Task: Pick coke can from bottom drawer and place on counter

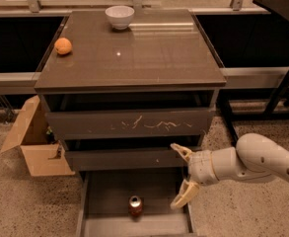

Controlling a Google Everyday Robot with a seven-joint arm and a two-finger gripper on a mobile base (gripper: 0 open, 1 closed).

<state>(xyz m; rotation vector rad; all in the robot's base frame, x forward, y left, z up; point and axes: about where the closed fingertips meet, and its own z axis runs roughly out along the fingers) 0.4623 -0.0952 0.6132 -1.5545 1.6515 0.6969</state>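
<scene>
Coke can (135,205) in bottom drawer (104,194), left of spread fingers (185,194), apart

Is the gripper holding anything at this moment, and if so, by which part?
Nothing is held. The gripper is open at the right side of the bottom drawer, apart from the coke can standing inside it.

Grey-browns with bright accents.
Glossy grey-brown tabletop (149,58), orange fruit (63,46) left, white bowl (120,17) far; pale scratches on the upper drawer front (129,124); red, silver-topped can (135,206) in the dark bottom drawer (107,189); cream tool (182,174) hangs near right, fingers apart.
</scene>
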